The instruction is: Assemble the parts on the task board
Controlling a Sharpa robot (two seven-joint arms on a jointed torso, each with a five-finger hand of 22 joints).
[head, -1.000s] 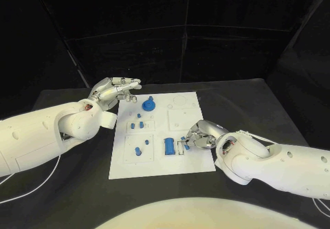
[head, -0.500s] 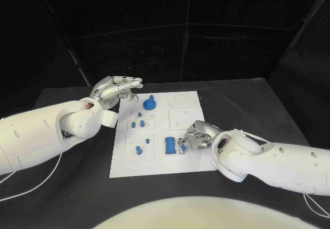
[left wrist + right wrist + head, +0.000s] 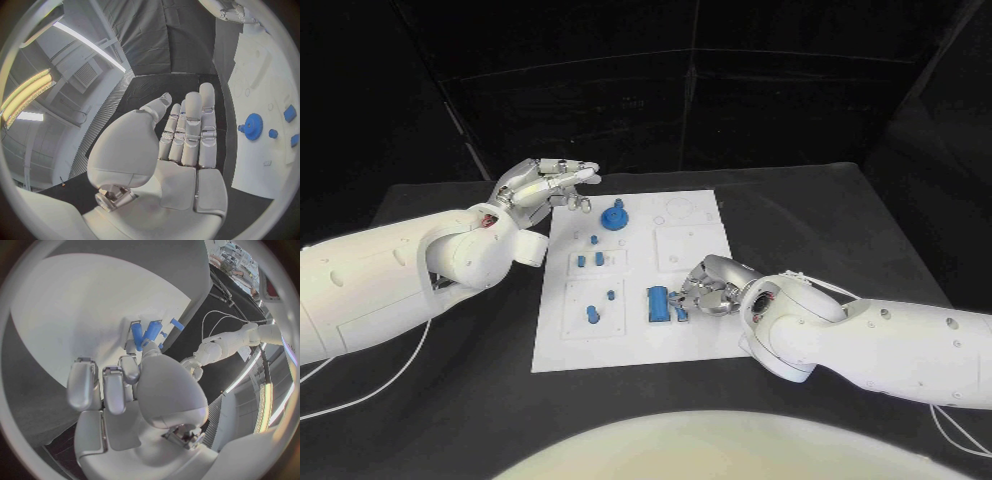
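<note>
The left hand (image 3: 545, 184) hovers over the black table (image 3: 848, 220), just off the white task board's (image 3: 697, 345) far left corner, at about 11 o'clock. Its fingers are straight and close together and hold nothing. A blue gear (image 3: 616, 217) stands at about 12 o'clock. Small blue pegs (image 3: 589, 260) sit mid-board. At 5 o'clock a blue cylinder (image 3: 656, 304) lies flat. The right hand (image 3: 708, 290) rests beside it, fingertips (image 3: 148, 344) touching a small blue part (image 3: 152, 331); I cannot tell if it grips it.

You've got a matt white task board (image 3: 704, 335) w/ smooth blue plastic parts (image 3: 656, 304) on a matt black cloth-covered bench (image 3: 848, 225), glossy white plastic arms (image 3: 387, 275), and each robot hand (image 3: 707, 290) in silvery metal-look finish.
</note>
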